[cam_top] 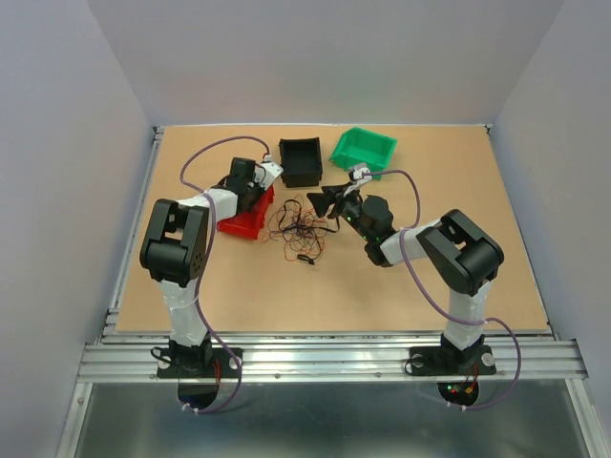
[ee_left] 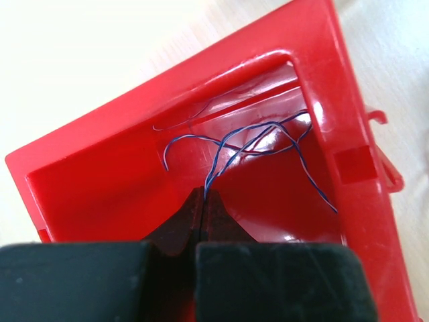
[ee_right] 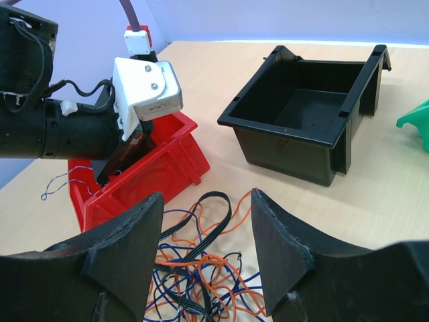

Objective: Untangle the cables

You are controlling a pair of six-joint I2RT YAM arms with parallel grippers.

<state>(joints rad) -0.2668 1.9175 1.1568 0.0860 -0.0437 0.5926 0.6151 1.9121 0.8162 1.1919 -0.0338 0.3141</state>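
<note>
On a tan tabletop (cam_top: 430,286), the left gripper (ee_left: 203,201), pinched shut on a blue cable (ee_left: 255,134), hung inside the red bin (ee_left: 100,168), seemingly to deposit it apart, while the right gripper (ee_right: 208,198) stood open over the tangled cables (ee_right: 201,268) beside that bin.

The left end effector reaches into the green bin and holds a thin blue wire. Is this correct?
No: the bin is red, not green (left wrist view). The left end effector does reach into it, holding a thin blue wire.
</note>
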